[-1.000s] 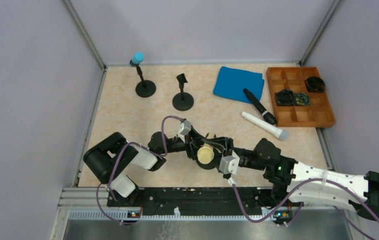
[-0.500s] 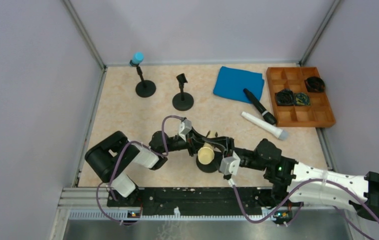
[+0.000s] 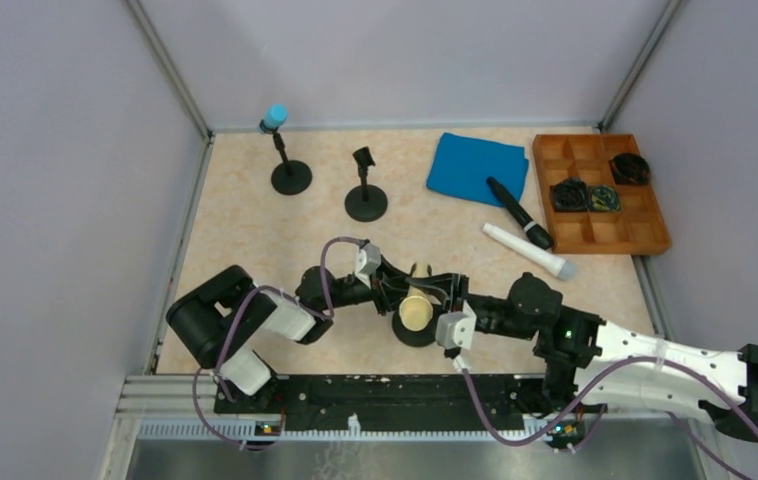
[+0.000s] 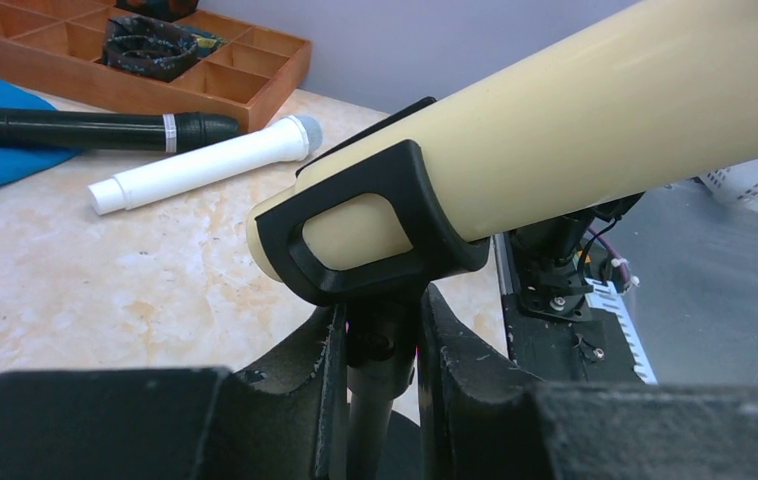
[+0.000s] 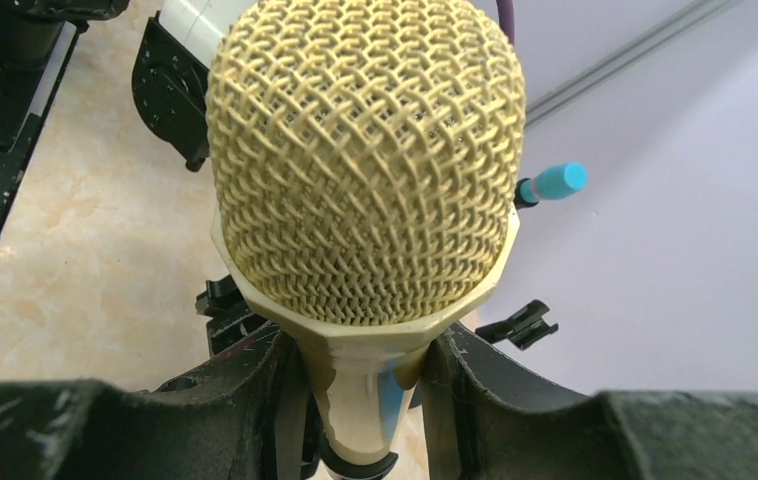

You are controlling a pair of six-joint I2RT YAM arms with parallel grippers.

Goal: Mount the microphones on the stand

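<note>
The cream microphone (image 4: 575,140) lies tilted in the black clip (image 4: 375,250) of a stand (image 3: 417,333), its handle pinched between the right fingers (image 5: 245,400) just below the mesh head. The left fingers (image 4: 455,380) are closed on the stand's post (image 4: 370,420) directly beneath the clip. The left arm (image 3: 290,318) and right arm (image 3: 515,305) reach in well above the desk (image 3: 255,230), forearms stretched inward, wrists nearly meeting.

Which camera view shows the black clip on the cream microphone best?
The left wrist view: the clip fills the middle, wrapped around the cream microphone handle. The right wrist view shows mostly the mesh head; in the top view the clip is too small to make out.
</note>
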